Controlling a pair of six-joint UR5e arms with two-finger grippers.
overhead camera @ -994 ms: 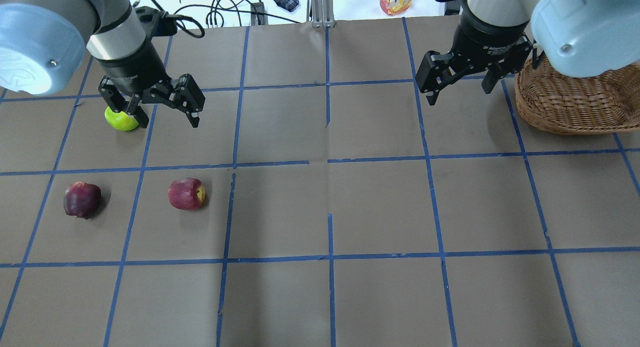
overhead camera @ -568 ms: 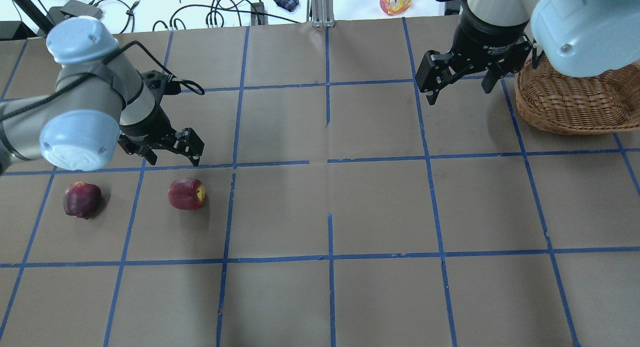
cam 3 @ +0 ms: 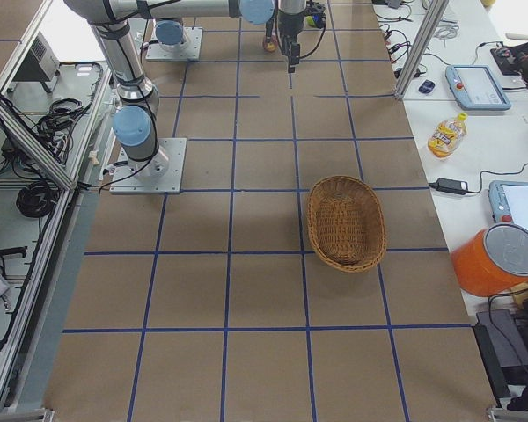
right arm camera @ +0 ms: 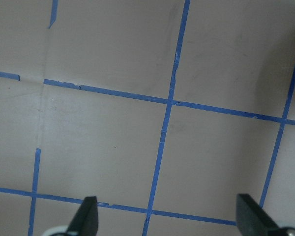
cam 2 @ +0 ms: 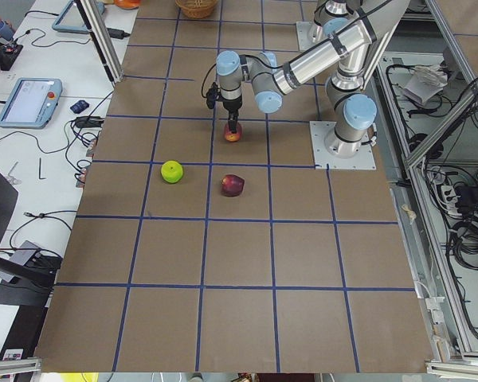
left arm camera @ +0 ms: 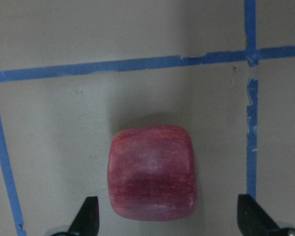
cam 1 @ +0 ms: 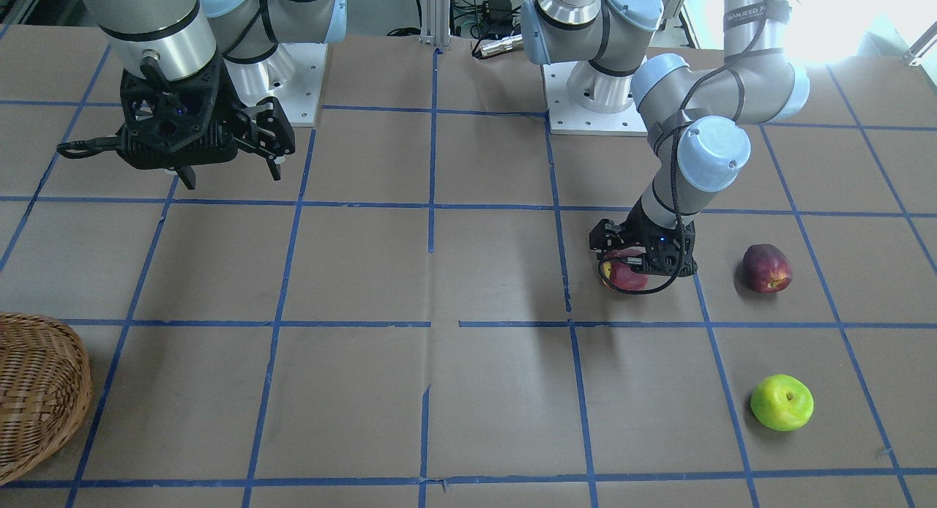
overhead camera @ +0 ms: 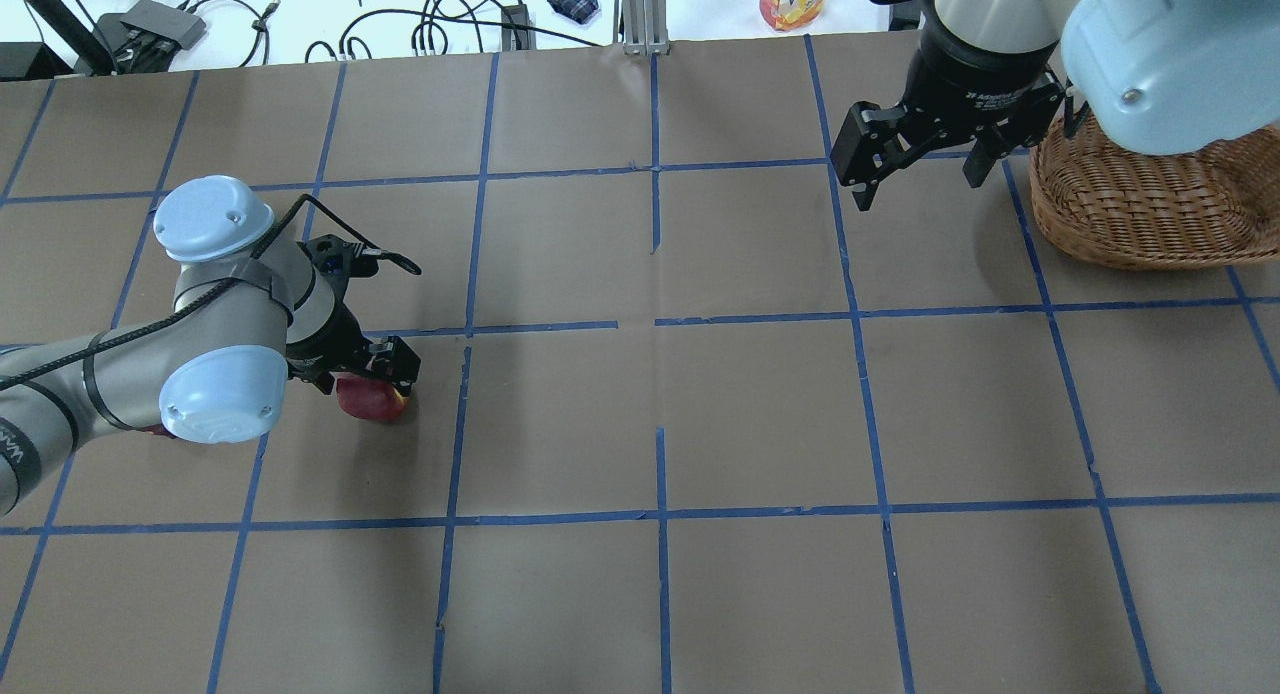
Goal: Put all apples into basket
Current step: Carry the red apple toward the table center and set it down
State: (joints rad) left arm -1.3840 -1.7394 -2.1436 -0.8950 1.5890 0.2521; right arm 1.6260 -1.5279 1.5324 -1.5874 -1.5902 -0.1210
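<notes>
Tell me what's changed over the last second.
The left pincer swung from above the green apple back toward the robot and dropped around the red apple, jaws open, nothing gripped yet. The dark apple, like the other two, the right pincer and the basket stayed put.

Even, bright light fell on the surface [overhead camera: 760,404], casting soft shadows. Glare washed out the front-facing view's upper right corner. The left wrist view was soft, its red apple [left arm camera: 151,172] slightly blurred.
</notes>
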